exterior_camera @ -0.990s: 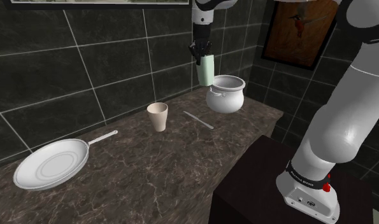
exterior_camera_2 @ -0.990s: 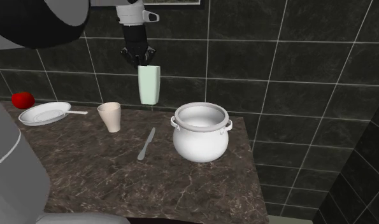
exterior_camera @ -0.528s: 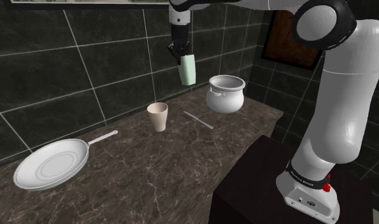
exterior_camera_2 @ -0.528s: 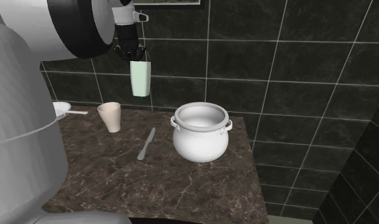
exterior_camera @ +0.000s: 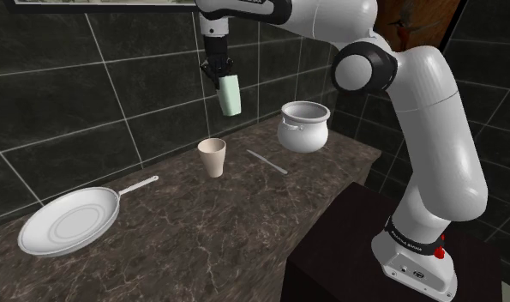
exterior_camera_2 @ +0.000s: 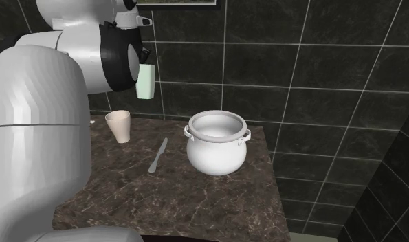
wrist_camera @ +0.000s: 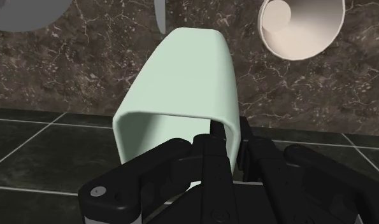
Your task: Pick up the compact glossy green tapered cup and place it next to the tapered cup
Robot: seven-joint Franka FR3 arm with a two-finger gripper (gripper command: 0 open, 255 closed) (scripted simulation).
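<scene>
The pale mint-green glossy tapered cup (exterior_camera: pixel 231 94) hangs in the air, well above the bench (exterior_camera: pixel 201 236) and in front of the dark tiled wall. It is upright apart from a slight lean. The black two-finger tool (exterior_camera: pixel 218 69) is closed on it from above. In the wrist view the fingers seem to pinch one side wall at the rim, one inside and one outside, rather than spanning the whole body.

I judge the cup to be light and stiff, so its weight should not trouble the grip. Its glossy skin looks slippery, though, and a pinch on one wall near the top leaves the body free to pivot. A grip low on the rim wall, squarely between the pads, should carry it best. The set-down should be gentle and land flat on the base.

In the shoulder view, the plain beige tapered cup (exterior_camera: pixel 213 157) stands upright on the bench, below the green cup and a little to its left. It also looks light enough to be knocked over by a careless descent. A slim grey knife (exterior_camera: pixel 267 162) lies near it on the dark marbled top. Further along stands a round white two-handled pot (exterior_camera: pixel 303 127). A white frying pan (exterior_camera: pixel 70 220) rests well apart, toward the shoulder view's left.
</scene>
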